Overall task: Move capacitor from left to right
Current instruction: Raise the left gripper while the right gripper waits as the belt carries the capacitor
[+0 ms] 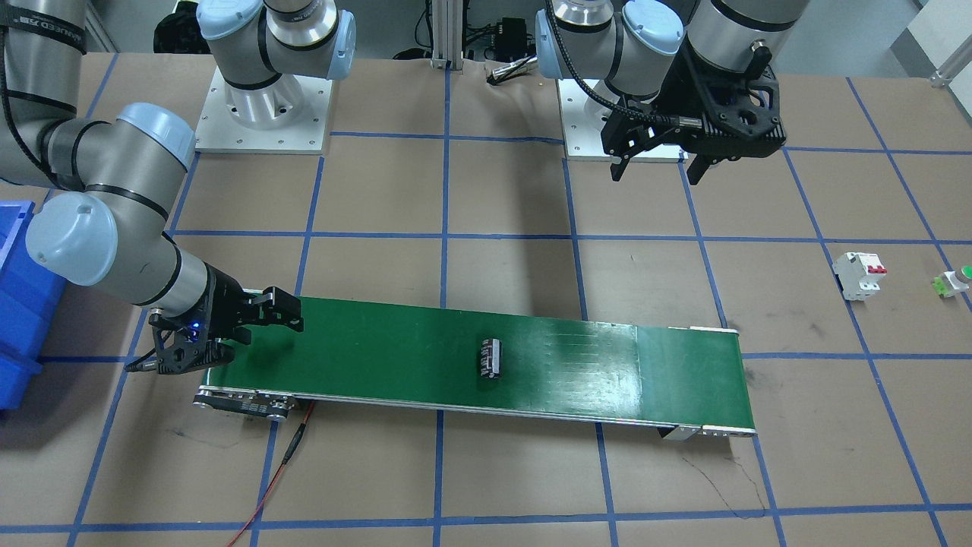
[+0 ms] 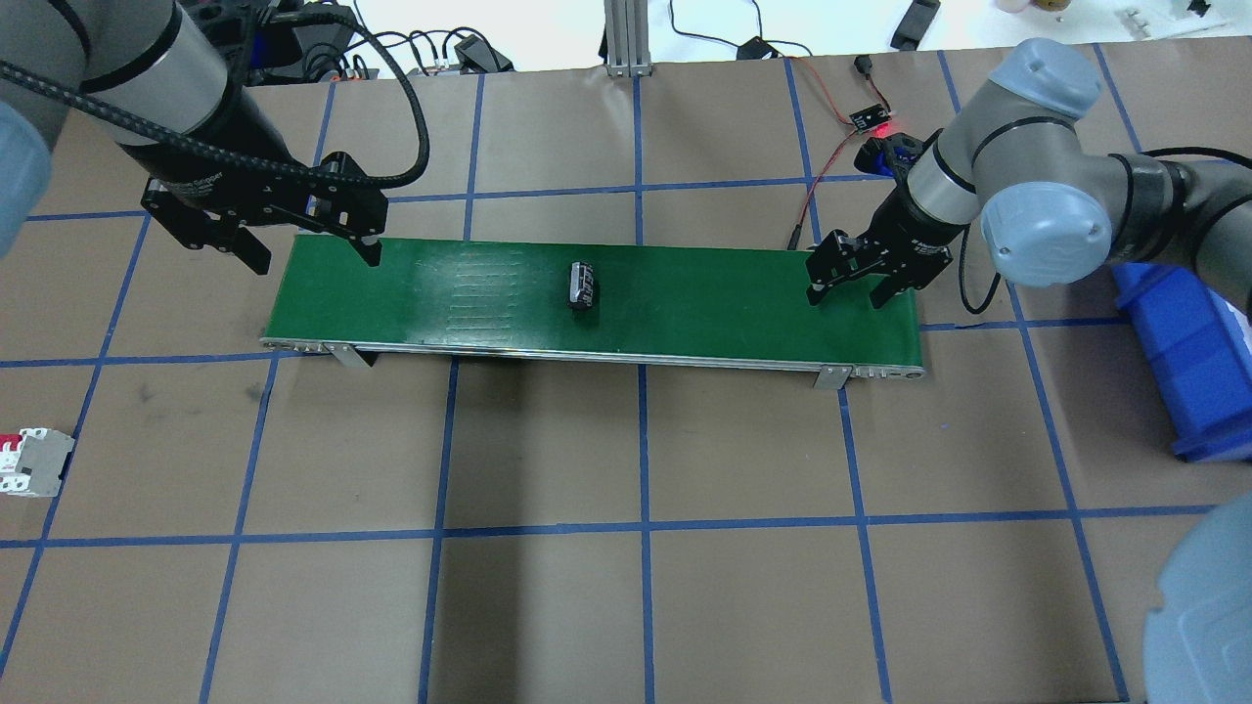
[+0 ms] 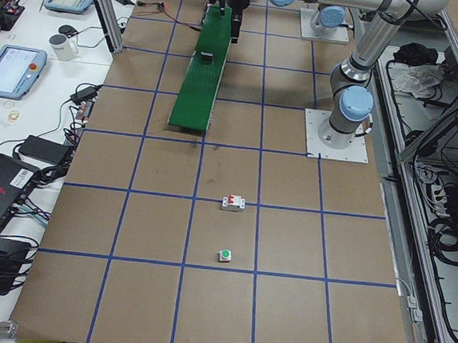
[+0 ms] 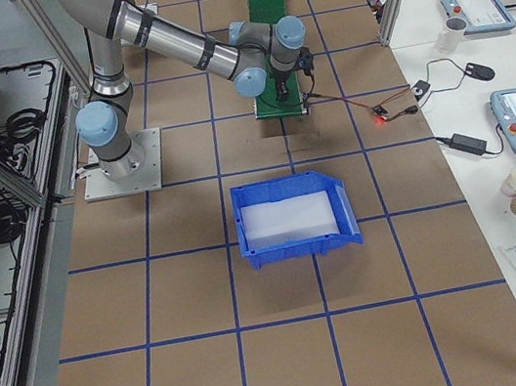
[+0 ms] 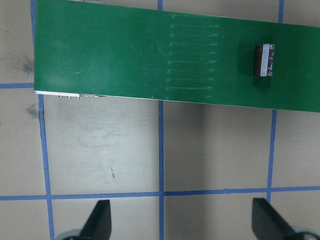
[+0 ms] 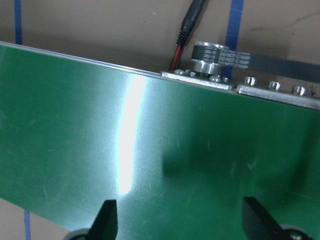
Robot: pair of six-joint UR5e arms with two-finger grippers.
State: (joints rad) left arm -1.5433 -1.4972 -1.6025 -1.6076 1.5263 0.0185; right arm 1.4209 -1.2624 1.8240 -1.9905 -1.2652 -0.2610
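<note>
The capacitor, a small black oblong with pale marks, lies on the green conveyor belt near its middle. It also shows in the overhead view and the left wrist view. My left gripper is open and empty, held above the belt's left end and the table behind it. It also shows in the front-facing view. My right gripper is open and empty, low over the belt's right end. Its fingers straddle bare belt.
A white breaker with red switches and a green-capped button sit on the table beyond the belt's left end. A blue bin stands past the belt's right end. A red cable runs from the belt's motor end.
</note>
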